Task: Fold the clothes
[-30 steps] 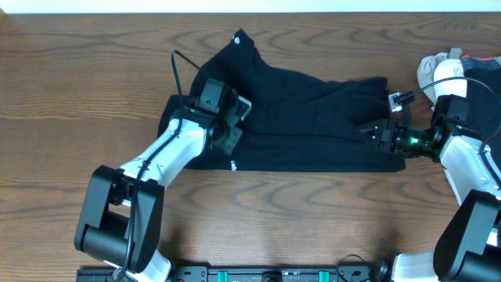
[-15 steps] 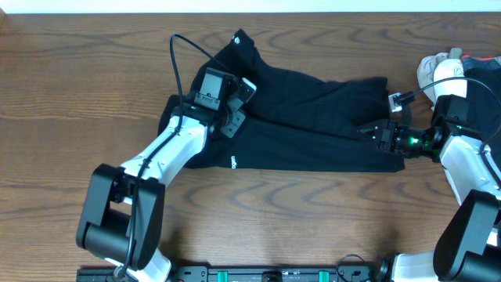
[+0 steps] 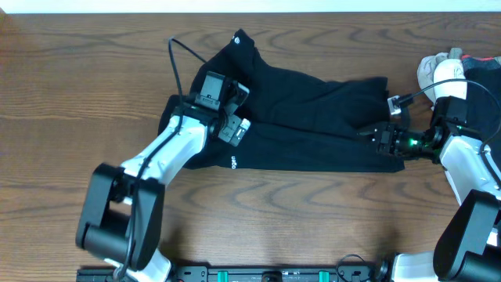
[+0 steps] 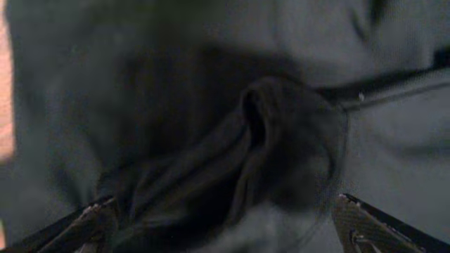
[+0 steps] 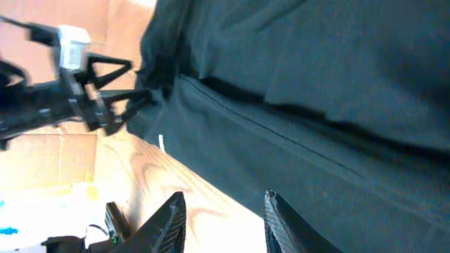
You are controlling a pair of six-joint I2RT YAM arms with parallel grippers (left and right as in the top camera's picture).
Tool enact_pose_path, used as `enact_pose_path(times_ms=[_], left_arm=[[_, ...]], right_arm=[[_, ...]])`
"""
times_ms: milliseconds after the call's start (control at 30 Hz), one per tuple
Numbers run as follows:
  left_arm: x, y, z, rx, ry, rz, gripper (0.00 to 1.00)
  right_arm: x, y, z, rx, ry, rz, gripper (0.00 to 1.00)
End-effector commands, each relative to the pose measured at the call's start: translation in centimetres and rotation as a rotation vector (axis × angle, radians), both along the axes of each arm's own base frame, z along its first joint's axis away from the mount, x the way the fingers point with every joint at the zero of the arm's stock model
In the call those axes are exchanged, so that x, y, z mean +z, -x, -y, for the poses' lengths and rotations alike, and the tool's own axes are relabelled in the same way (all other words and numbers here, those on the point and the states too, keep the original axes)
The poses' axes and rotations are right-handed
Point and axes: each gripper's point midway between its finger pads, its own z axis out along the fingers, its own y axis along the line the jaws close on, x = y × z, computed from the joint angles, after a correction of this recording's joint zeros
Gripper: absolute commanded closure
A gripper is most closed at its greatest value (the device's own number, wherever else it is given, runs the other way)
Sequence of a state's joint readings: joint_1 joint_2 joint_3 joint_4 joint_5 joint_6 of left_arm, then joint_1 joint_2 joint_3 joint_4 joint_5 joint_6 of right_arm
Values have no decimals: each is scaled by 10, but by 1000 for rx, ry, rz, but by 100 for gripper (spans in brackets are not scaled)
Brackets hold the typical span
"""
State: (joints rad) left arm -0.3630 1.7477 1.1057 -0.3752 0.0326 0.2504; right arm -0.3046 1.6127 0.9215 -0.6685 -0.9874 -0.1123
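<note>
The black shirt [image 3: 313, 117] lies spread across the middle of the table, with its tiny white hem logo [image 3: 232, 163] at the near edge. My left gripper [image 3: 243, 110] hovers over the shirt's left part. In the left wrist view this gripper [image 4: 225, 219] is open wide, and a bunched ridge of black cloth [image 4: 274, 140] lies loose between the fingers. My right gripper [image 3: 369, 133] is raised above the shirt's right end. Its fingers [image 5: 281, 221] stand a little apart, and the gap shows bare wood and the shirt's edge [image 5: 211, 176], with nothing clamped.
More clothes, white [image 3: 437, 69] and red [image 3: 479, 63], are piled at the back right corner behind the right arm. The left arm's black cable [image 3: 175, 70] loops above the shirt's left side. Bare wood table [image 3: 313, 211] runs along the near edge.
The left gripper moved a little toward the back with a pinch of shirt, then opened wide and let the cloth drop. The right gripper has hardly moved.
</note>
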Motion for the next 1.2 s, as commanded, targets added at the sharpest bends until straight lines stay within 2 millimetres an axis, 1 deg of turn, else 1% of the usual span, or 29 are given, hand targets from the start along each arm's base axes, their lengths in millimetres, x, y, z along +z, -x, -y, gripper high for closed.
enact_pose_path(times_ms=[0, 33, 67, 133, 200, 233, 300, 367, 433, 533, 600, 733, 867, 1033, 1100, 1167], left_arm=[[29, 7, -4, 106, 52, 10, 26], [26, 14, -4, 108, 56, -24, 49], [21, 21, -5, 104, 53, -55, 68], [5, 35, -9, 105, 28, -120, 94], [-13, 45, -13, 107, 8, -170, 94], [-20, 50, -14, 107, 0, -192, 94], [-35, 58, -17, 109, -18, -234, 94], [-46, 63, -19, 111, -33, -265, 94], [-54, 65, -20, 112, -42, -286, 94], [-63, 68, -21, 113, -53, -311, 94], [-66, 70, -22, 114, -59, -324, 94], [-69, 74, -28, 125, -68, -349, 94], [-70, 72, -38, 155, -67, -358, 94], [-70, 69, -53, 235, -50, -367, 94], [-70, 68, -57, 248, -48, -369, 94], [-70, 68, -59, 252, -47, -369, 94]], right_arm=[[-5, 0, 7, -18, 47, -32, 66], [-7, 2, 8, -20, 56, -45, 69], [-7, 4, 7, -15, 54, -51, 71], [-9, 8, 2, -2, 53, -71, 82], [-15, 16, -4, 13, 81, -126, 88], [-20, 20, -7, 23, 104, -153, 89], [-34, 31, -14, 48, 201, -227, 91], [-49, 35, -17, 46, 314, -274, 94], [-63, 30, -19, 7, 422, -284, 97], [-75, 15, -15, -93, 551, -265, 97], [-78, 9, -14, -134, 587, -255, 96], [-79, 3, -16, -141, 600, -229, 94], [-87, 7, -16, -131, 603, -261, 95], [-105, 16, -16, -109, 610, -330, 95], [-113, 20, -16, -101, 612, -355, 95], [-119, 18, -15, -106, 617, -364, 96]])
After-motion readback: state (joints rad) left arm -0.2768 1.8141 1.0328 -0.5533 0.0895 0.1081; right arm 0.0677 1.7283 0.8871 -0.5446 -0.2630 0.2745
